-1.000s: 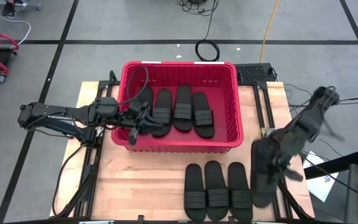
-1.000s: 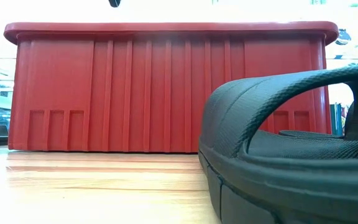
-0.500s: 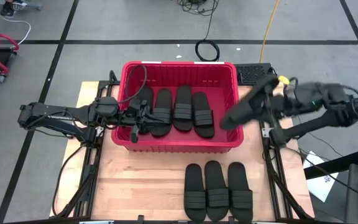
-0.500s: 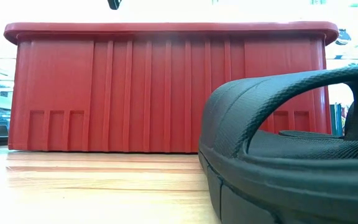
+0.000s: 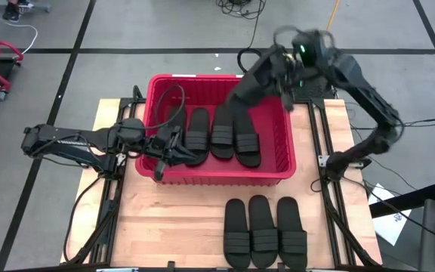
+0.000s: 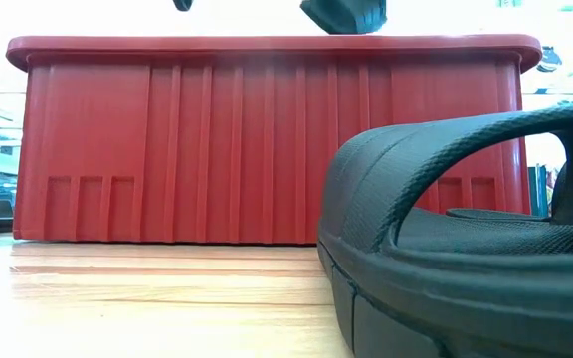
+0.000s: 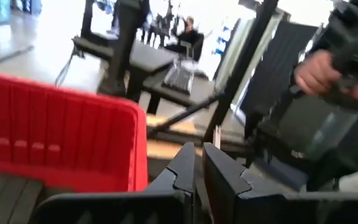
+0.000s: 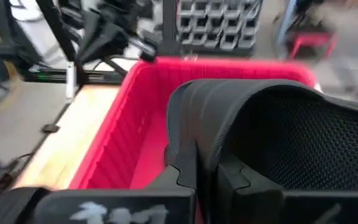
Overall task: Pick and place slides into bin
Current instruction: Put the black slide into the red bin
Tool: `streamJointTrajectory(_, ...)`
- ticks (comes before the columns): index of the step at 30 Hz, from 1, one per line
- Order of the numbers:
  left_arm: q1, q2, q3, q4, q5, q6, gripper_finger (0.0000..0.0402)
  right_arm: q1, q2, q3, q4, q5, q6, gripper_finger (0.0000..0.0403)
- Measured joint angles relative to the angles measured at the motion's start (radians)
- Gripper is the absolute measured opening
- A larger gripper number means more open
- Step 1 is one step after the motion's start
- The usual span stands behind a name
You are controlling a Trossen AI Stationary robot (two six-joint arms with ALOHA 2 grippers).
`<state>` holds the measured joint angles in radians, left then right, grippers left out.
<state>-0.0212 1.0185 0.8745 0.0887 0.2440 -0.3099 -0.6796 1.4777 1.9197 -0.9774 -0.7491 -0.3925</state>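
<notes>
The red bin (image 5: 187,78) stands at the table's far middle and holds several black slides (image 5: 221,130). My right gripper (image 5: 276,72) is shut on another slide (image 5: 249,87), raised over the bin's far right corner. This slide fills the right wrist view (image 8: 278,137) and shows dark above the rim in the low view (image 6: 344,14). My left gripper (image 5: 178,146) is shut, high above the bin's left part, over the leftmost slide (image 5: 175,121). Three slides (image 5: 261,230) lie side by side, soles down, on the table's near part. My right gripper pinches the slide's curved edge (image 8: 179,134) between its two fingers, one finger (image 8: 184,167) on the smooth outer side and one (image 8: 230,174) on the textured inner side. The slide is lifted clear, tilted, slanting over the bin. My left gripper does not touch the slide below it.
The nearest slide (image 6: 446,249) fills the right of the low view in front of the bin's near wall (image 6: 167,149). Bare wood lies left of the three slides (image 5: 172,219). Cables and a black coil (image 5: 252,60) lie on the floor beyond the table.
My right gripper has swung with its slide from low by the table's right near edge, up and toward the far left. It now stands over the bin's far right corner. The slide has turned from pointing near-far to slanting across the corner.
</notes>
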Motion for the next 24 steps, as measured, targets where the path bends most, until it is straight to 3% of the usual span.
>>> streamJointTrajectory(3,0.002,-0.016,0.0,-0.067,0.016,0.039,0.0026,-0.123,0.111,0.055,-0.171,-0.09,-0.08,0.0004)
streamJointTrajectory(9,0.021,-0.045,0.0,-0.156,0.003,0.069,0.0026,-0.142,0.256,0.094,-0.567,-0.028,-0.387,0.0004)
streamJointTrajectory(15,0.056,-0.051,0.0,-0.167,-0.032,0.049,0.0026,-0.11,0.276,0.068,-0.538,-0.059,-0.511,0.0004)
streamJointTrajectory(24,0.098,-0.051,0.0,-0.169,-0.064,0.041,0.0026,-0.064,0.381,0.056,-0.604,0.145,-0.592,0.0004)
